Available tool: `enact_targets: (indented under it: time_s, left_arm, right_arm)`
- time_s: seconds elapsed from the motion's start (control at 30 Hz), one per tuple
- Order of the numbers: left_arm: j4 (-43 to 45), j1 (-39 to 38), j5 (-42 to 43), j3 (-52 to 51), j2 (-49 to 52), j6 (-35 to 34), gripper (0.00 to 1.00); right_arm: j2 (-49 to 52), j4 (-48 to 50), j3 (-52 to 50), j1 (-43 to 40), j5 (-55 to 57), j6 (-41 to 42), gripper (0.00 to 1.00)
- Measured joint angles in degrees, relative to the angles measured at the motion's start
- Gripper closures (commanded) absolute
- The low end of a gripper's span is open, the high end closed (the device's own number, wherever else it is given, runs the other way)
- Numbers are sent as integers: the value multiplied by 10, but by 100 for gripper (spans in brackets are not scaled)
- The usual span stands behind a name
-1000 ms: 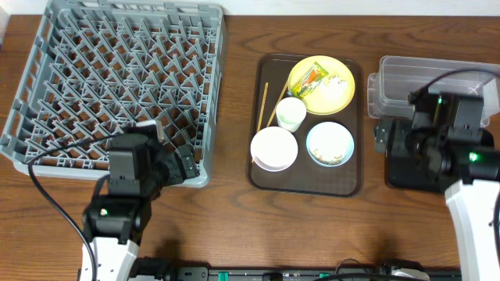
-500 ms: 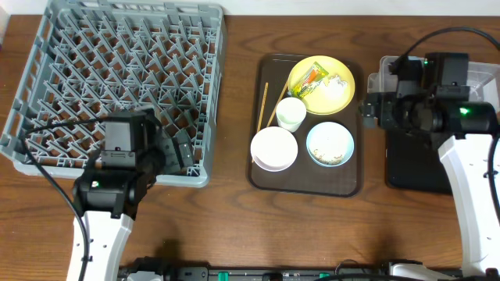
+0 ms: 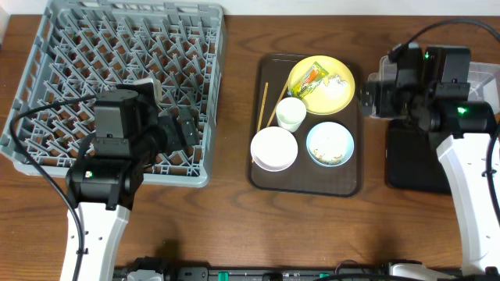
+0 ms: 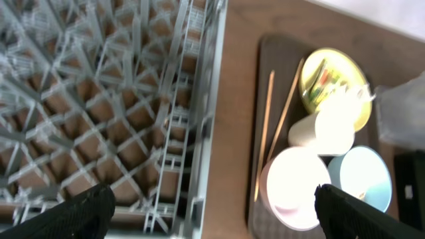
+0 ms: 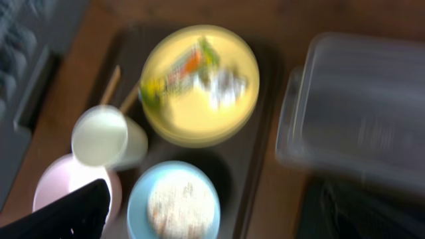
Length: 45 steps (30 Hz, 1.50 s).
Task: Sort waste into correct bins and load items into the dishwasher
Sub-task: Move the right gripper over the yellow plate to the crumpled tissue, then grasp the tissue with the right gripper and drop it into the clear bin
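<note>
The grey dishwasher rack (image 3: pixel 47 47) fills the left of the table. My left gripper (image 3: pixel 186 131) (image 4: pixel 216 214) hangs open over the rack's front right corner, holding nothing. On a brown serving tray (image 3: pixel 308 184) lie the yellow plate (image 3: pixel 345 76) with a snack wrapper (image 3: pixel 310 76) and crumpled paper (image 3: pixel 336 86), a white cup (image 3: pixel 291 114), a white bowl (image 3: pixel 273 148), a light blue bowl (image 3: pixel 330 144) with beige crumbs (image 5: pixel 176 206), and chopsticks (image 3: pixel 264 105). My right gripper (image 3: pixel 367 98) (image 5: pixel 212 219) is open by the tray's right edge, empty.
The clear tub (image 3: pixel 484 78) stands at the far right, partly under my right arm. The black tray (image 3: pixel 414 168) lies just in front of it. Bare wooden table (image 3: pixel 234 226) runs along the front edge and between rack and serving tray.
My left arm has moved slightly further back over the rack's front right corner. My right arm has moved from over the black tray towards the back and left, nearer the serving tray.
</note>
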Motion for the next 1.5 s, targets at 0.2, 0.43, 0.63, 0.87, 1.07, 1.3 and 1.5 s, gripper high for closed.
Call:
enact_targets:
  time_s: [0.2, 0.43, 0.63, 0.87, 1.07, 1.3, 1.5]
  left_arm:
    - [-71, 0, -43, 0, 1, 0, 1]
    - [-94, 0, -70, 0, 1, 0, 1]
    - [-94, 0, -75, 0, 1, 0, 1]
    - [-94, 0, -76, 0, 1, 0, 1]
    - [-106, 0, -76, 0, 1, 0, 1]
    - [-111, 0, -76, 0, 1, 0, 1]
    - [-113, 0, -76, 0, 1, 0, 1]
  right_arm:
    - [37, 90, 4, 29, -1, -12, 2]
    - [123, 165, 4, 68, 18, -24, 3]
    - [208, 181, 4, 97, 77, -13, 5]
    - [290, 184, 4, 125, 125, 26, 11]
    - [322, 188, 4, 135, 177, 84, 17]
    - [324, 228, 4, 135, 208, 128, 27]
    - [325, 253, 4, 135, 216, 151, 34]
